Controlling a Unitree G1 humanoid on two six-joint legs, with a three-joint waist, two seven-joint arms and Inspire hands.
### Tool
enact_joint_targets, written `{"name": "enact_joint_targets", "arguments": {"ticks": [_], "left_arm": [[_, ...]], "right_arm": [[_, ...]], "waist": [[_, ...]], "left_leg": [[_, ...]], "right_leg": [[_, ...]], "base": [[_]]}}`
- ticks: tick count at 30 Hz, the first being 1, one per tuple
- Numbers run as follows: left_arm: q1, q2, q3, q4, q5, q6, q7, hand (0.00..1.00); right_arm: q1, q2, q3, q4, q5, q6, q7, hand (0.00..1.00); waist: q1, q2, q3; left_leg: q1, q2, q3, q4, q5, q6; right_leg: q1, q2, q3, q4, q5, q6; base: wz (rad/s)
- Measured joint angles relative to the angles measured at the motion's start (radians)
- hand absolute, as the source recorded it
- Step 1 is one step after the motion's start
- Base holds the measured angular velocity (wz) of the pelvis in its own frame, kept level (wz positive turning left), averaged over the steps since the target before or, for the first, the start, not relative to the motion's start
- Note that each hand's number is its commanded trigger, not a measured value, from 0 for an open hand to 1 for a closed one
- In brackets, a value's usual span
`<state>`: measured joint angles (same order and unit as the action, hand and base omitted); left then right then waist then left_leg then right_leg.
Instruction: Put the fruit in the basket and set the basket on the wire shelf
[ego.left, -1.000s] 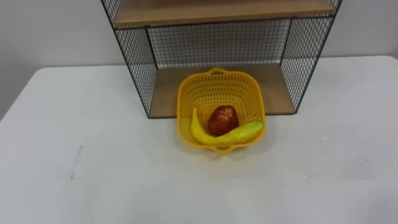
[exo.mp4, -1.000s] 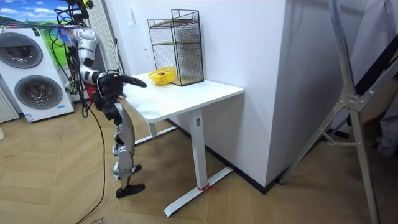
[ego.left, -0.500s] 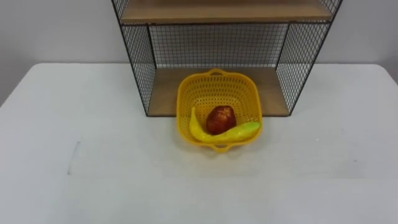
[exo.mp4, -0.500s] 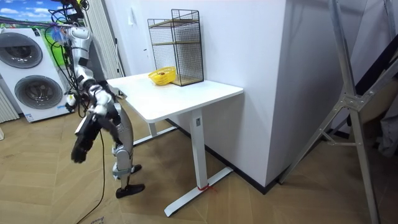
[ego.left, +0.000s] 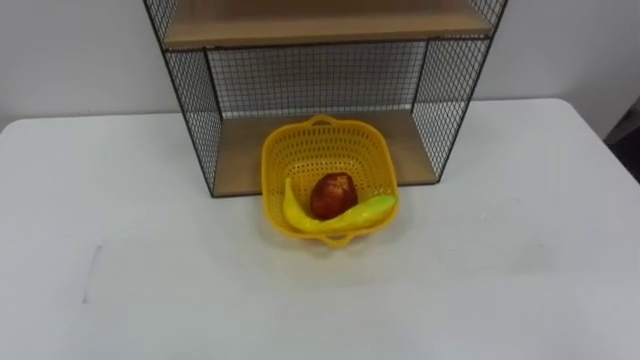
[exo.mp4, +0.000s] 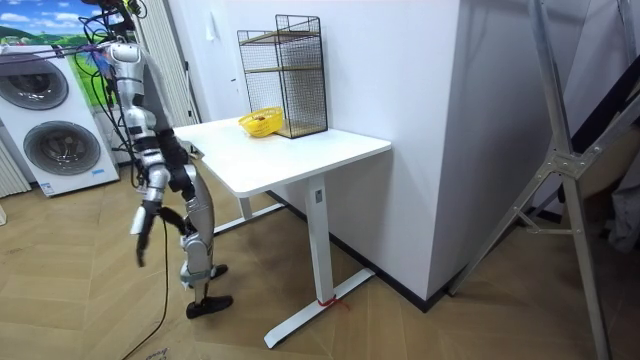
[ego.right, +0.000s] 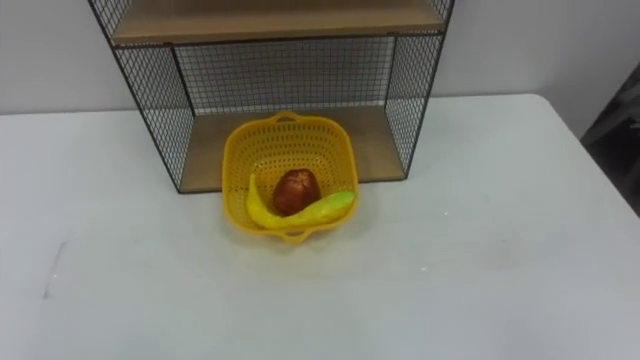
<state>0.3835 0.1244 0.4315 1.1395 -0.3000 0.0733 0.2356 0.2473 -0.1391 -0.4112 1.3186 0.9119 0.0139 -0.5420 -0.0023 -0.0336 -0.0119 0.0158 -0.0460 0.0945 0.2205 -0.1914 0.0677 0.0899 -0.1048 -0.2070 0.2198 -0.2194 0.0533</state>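
Basket (ego.left: 325, 150) sits at twelve o'clock on the table (ego.left: 500, 280), its back half in the wire shelf's (ego.left: 192, 110) bottom bay and its front rim poking out toward six. The apple (ego.left: 332, 194) is dead centre, with the banana (ego.left: 300, 217) curled along the six o'clock rim. The right hand (exo.mp4: 139, 238) hangs by the robot's side, fingers wide open

Both eye views look down on the basket (ego.left: 325, 150); room view shares it, distant.
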Motion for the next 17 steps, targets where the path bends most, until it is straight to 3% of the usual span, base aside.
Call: {"name": "enact_joint_targets", "arguments": {"ticks": [3,6,11,14,17], "left_arm": [[-0.029,-0.003,-0.007,-0.003,0.054,0.045,-0.025,0.00],[-0.052,-0.003,-0.027,-0.010,0.071,0.063,-0.028,0.00],[-0.076,-0.001,-0.079,-0.009,0.100,0.084,-0.032,0.00],[-0.092,-0.005,-0.104,-0.011,0.120,0.097,-0.032,0.00],[-0.109,-0.003,-0.120,-0.011,0.120,0.098,-0.032,0.00]], "right_arm": [[-0.038,-0.020,0.123,0.024,-0.231,0.078,0.142,0.00],[-0.102,-0.040,0.181,0.024,-0.390,0.119,0.256,0.00],[-0.150,-0.042,0.239,0.016,-0.506,0.153,0.381,0.00],[-0.148,-0.040,0.270,0.009,-0.538,0.162,0.413,0.00],[-0.139,-0.027,0.272,0.008,-0.590,0.162,0.424,0.00]], "waist": [[0.031,-0.005,0.0030],[0.038,-0.006,0.0060],[0.040,-0.005,0.0155],[0.038,0.002,0.0278],[0.036,0.005,0.0286]], "left_leg": [[0.016,0.002,0.005,-0.006,-0.005,-0.002],[0.013,0.001,-0.001,-0.008,-0.006,-0.003],[0.016,-0.001,-0.017,-0.017,-0.009,-0.007],[0.013,0.001,-0.019,-0.018,-0.012,-0.010],[0.011,0.001,-0.018,-0.018,-0.017,-0.012]], "right_leg": [[0.016,0.003,0.002,-0.013,0.001,-0.001],[0.016,0.004,-0.004,-0.019,0.002,0.000],[0.033,0.008,-0.017,-0.035,0.002,0.000],[0.031,0.011,-0.020,-0.036,0.002,0.000],[0.029,0.016,-0.021,-0.035,0.002,0.000]], "base": [[-0.06],[0.06],[0.11],[0.00],[0.00]]}}
